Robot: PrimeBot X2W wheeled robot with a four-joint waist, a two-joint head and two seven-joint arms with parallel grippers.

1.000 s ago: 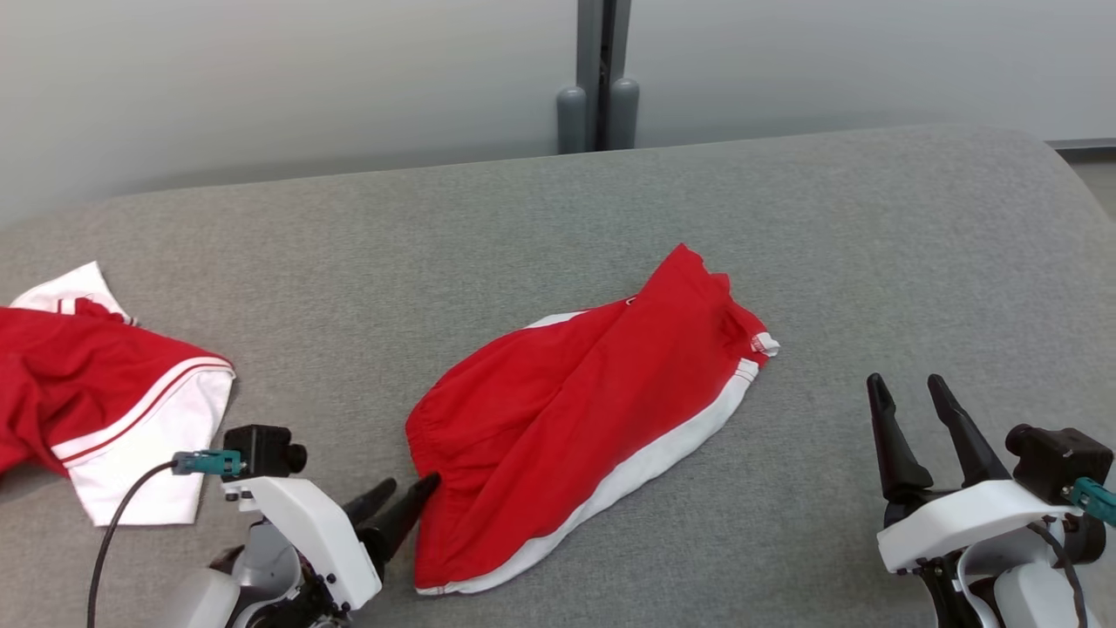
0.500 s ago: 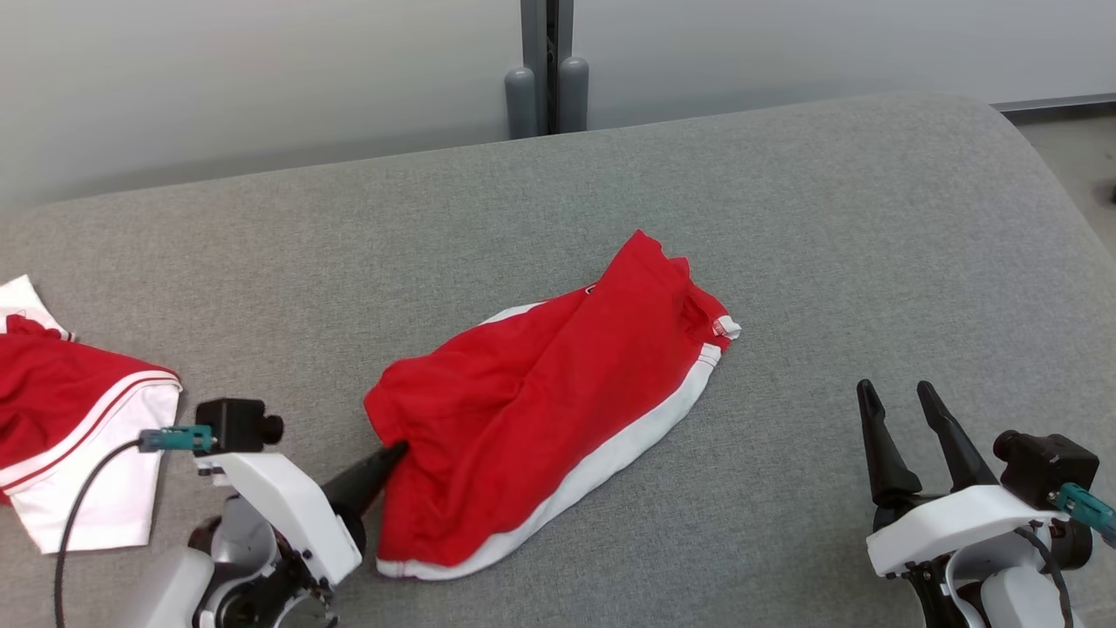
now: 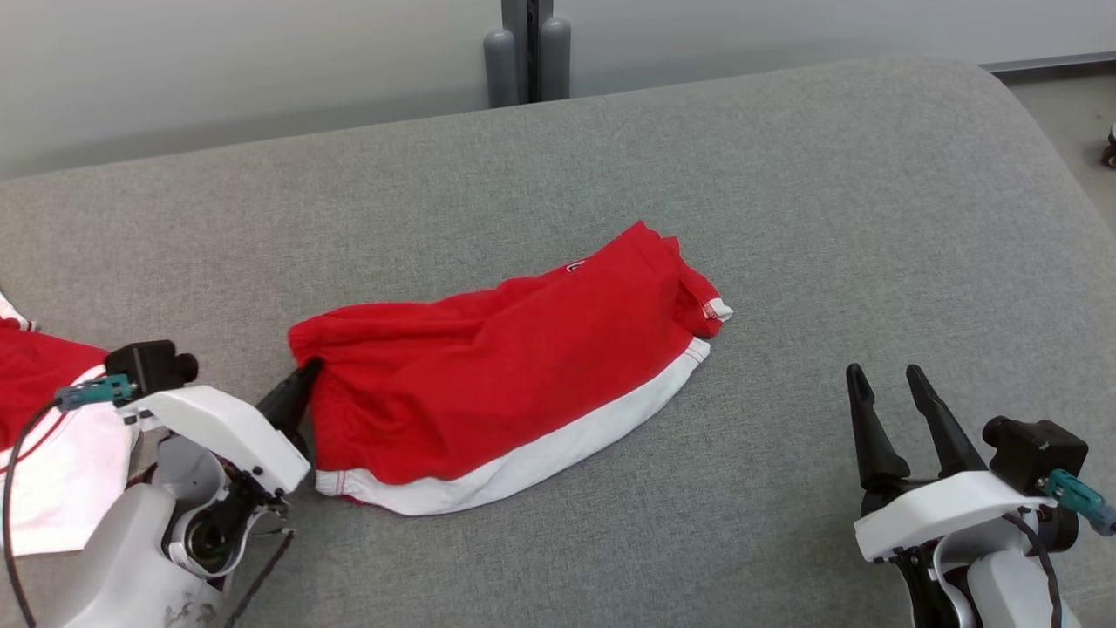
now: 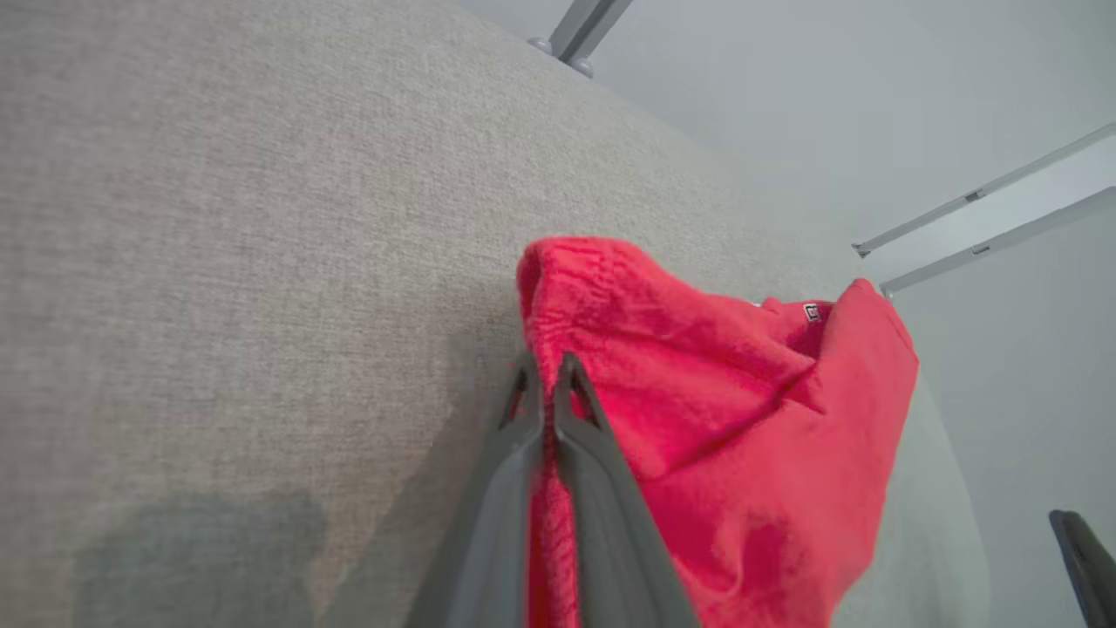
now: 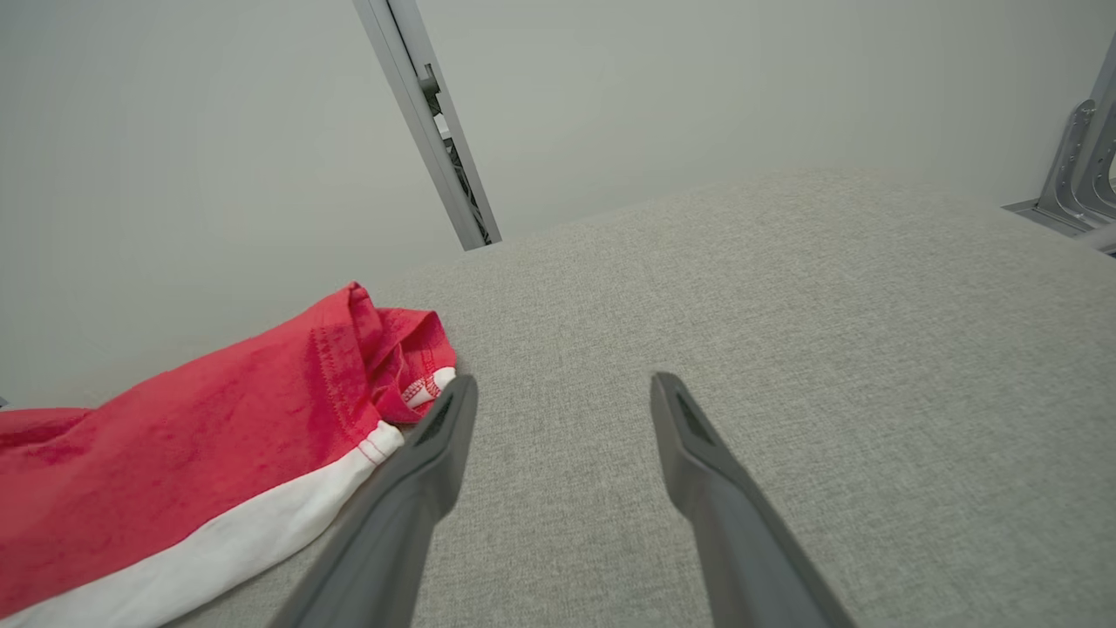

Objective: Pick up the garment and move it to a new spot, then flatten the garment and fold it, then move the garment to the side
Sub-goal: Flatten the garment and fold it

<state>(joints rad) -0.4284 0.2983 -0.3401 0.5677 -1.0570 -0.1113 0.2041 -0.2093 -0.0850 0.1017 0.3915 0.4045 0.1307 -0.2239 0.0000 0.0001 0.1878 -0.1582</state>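
Observation:
The garment, red shorts with a white side band, lies across the middle of the grey padded surface. My left gripper is shut on its gathered waistband at the garment's left end. In the left wrist view the two fingers pinch the red cloth, which hangs to their right. My right gripper stands open at the lower right, apart from the garment. In the right wrist view its spread fingers hover over bare grey fabric, with the garment's hem end to their left.
A second red and white garment lies at the left edge, partly under my left arm. A grey post stands behind the surface's far edge. The surface curves down at the right, where floor shows.
My left gripper has shut on the garment's waistband and pulled it to the left and away, stretching the garment out. The camera has turned right. The right gripper stays open.

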